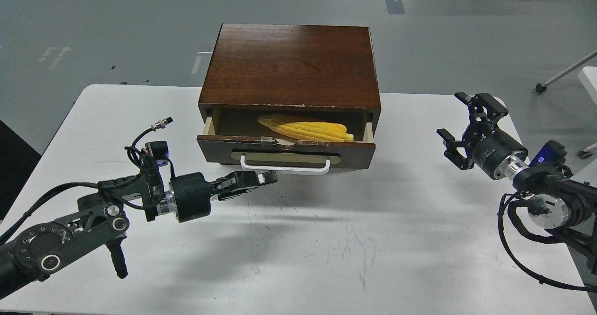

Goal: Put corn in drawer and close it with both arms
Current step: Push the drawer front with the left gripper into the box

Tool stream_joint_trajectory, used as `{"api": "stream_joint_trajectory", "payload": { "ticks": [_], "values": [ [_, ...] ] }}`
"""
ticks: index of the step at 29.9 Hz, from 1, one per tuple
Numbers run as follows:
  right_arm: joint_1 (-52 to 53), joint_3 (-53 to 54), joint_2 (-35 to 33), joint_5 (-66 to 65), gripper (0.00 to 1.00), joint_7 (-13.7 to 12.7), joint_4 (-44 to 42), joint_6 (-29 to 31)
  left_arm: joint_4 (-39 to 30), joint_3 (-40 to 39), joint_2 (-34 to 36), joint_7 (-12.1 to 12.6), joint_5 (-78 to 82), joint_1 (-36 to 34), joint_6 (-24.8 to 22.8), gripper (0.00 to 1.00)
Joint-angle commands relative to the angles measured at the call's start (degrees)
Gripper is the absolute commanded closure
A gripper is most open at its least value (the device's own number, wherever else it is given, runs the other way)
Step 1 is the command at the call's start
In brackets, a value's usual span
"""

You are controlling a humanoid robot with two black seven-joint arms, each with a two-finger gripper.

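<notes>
1. Drawer (285,152), part open on the tabletop (298,240), sits just ahead-right of your left gripper (266,178), whose fingers look closed.
2. Right gripper (459,128), open, empty, hangs well off to its right.
3. Corn (308,129) lies inside, long axis across.

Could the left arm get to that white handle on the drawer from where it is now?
Probably yes. The left gripper sits just below the white handle of the drawer, with only bare table between them.

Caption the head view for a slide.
Corn lies in the half-open drawer; left end effector near its handle, right end effector open, apart.
</notes>
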Motion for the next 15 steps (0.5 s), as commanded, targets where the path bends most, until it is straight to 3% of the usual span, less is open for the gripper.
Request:
{"api": "stream_joint_trajectory", "payload": {
  "ticks": [1, 15],
  "values": [
    [-0.07, 0.0, -0.02, 0.01, 0.04, 0.0, 0.0, 0.0, 0.66, -0.23, -0.07, -0.01, -0.56, -0.26, 0.27, 1.0],
    [-1.3, 0.44, -0.02, 0.01, 0.04, 0.0, 0.09, -0.18, 5.23, -0.23, -0.95, -0.01, -2.32, -2.28, -0.17, 1.0]
  ]
}}
